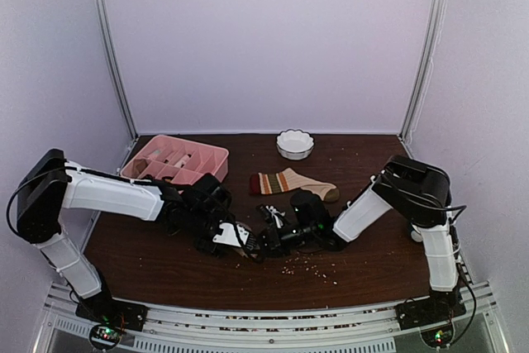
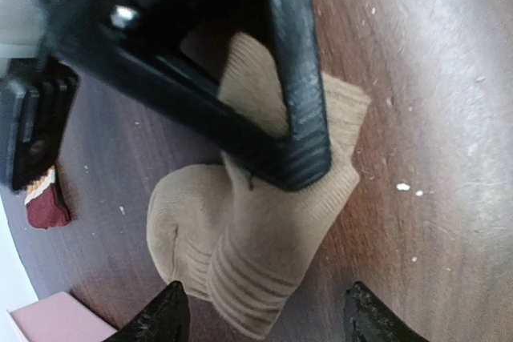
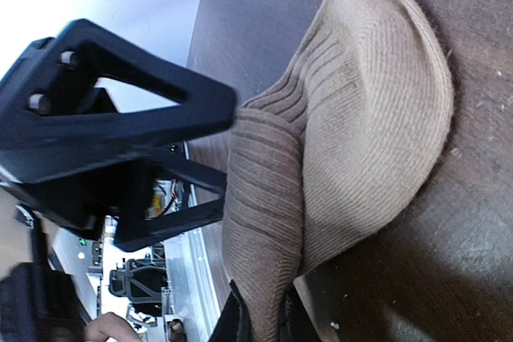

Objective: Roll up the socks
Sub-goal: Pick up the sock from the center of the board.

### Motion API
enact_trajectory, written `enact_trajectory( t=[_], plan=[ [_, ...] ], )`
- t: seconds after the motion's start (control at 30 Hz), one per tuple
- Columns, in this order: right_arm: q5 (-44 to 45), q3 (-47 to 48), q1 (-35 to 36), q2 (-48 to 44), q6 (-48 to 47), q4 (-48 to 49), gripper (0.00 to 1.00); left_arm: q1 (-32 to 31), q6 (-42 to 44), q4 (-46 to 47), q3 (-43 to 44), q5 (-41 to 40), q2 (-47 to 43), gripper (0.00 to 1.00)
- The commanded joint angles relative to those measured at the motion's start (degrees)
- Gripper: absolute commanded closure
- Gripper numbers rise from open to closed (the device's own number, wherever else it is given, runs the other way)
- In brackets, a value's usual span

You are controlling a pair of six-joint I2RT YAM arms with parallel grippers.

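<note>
While the tan sock (image 2: 264, 230) sits folded over itself on the bench (image 1: 165, 262), front centre between both arms, we see the right claw (image 3: 264, 322) almost closed, pinching a ribbed fold of it. Left claw (image 2: 260, 318) is wide. Its fingertips stand either side of the sock's ribbed end, and we can't tell if either pad touches. One right-claw finger lies across the top of the sock in the left wrist view. Striped sock (image 1: 293, 182) lies flat behind both claws, apart from the tan one, cuff left, dark toe right. Pink tray (image 1: 216, 157) is back left, white bowl (image 1: 295, 145) back centre. Pale crumbs (image 1: 310, 266) dot the bench near the front.
</note>
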Motion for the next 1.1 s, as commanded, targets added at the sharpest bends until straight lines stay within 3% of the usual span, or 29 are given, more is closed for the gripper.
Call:
enact_trajectory(
  t=[0.0, 0.1, 0.27, 0.6, 0.73, 0.87, 0.93, 1.0, 1.03, 1.07],
  plan=[
    [0.4, -1.6, 0.2, 3.7, 2.9, 2.1, 1.00, -0.8, 3.8, 4.5, 1.0, -3.0, 3.3, 0.32],
    [0.0, -1.6, 0.1, 3.7, 3.3, 2.7, 1.00, -1.1, 5.0, 7.4, 0.4, -4.7, 3.9, 0.35],
    [-0.4, -1.6, 0.1, 4.2, 5.1, 5.5, 1.00, -2.6, 5.8, 12.4, -1.0, -6.2, 4.5, 0.47],
    [-0.1, -1.5, 0.2, 6.0, 11.4, 15.2, 1.00, -5.2, 4.0, 10.2, 1.0, -2.9, 3.0, 0.57],
    [-0.2, -2.1, 0.3, 6.0, 12.1, 16.5, 1.00, -5.2, 3.5, 7.8, 1.9, -1.3, 0.8, 0.73],
    [-0.3, -2.5, 0.3, 5.8, 12.5, 17.5, 1.00, -5.1, 2.9, 5.3, 3.1, -2.0, 0.5, 0.97],
    [-0.4, -2.9, 0.3, 5.2, 12.3, 17.9, 1.00, -5.0, 2.3, 2.8, 4.3, -1.8, 0.7, 1.00],
    [0.5, -3.6, 0.4, 3.5, 8.9, 14.9, 0.97, -4.7, 1.2, -0.3, 6.2, -0.9, 0.6, 1.00],
    [1.3, -3.7, 0.4, 2.1, 5.6, 10.9, 0.88, -4.5, 0.3, -2.0, 7.2, 0.0, 0.4, 1.00],
    [2.6, -3.7, 0.5, 0.3, 1.3, 5.5, 0.73, -4.0, -0.6, -3.7, 8.5, 1.2, 0.0, 1.00]
  ],
)
